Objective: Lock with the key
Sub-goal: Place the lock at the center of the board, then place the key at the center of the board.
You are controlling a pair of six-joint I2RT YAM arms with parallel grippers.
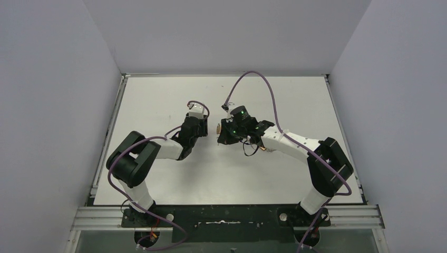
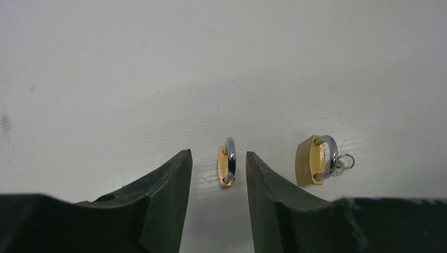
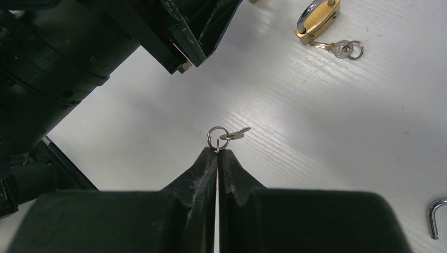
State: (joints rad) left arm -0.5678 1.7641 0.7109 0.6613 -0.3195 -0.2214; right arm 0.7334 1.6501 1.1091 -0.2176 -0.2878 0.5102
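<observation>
A small brass padlock (image 2: 226,166) with a silver shackle lies on the white table (image 2: 158,79), just beyond my left gripper's (image 2: 217,153) tips. The left jaws stand apart with nothing between them. In the top view the same padlock (image 1: 218,128) sits between the two grippers. My right gripper (image 3: 217,150) is shut, and its tips pinch a silver key ring (image 3: 216,139). A small key (image 3: 235,135) hangs from that ring above the table. The left gripper's fingers (image 3: 185,39) show at the top of the right wrist view.
A second brass padlock (image 2: 315,161) lies to the right of the first, with its own key and ring (image 2: 345,162) in it; it also shows as a padlock (image 3: 317,19) in the right wrist view. A loose silver shackle (image 3: 435,217) lies at the right edge.
</observation>
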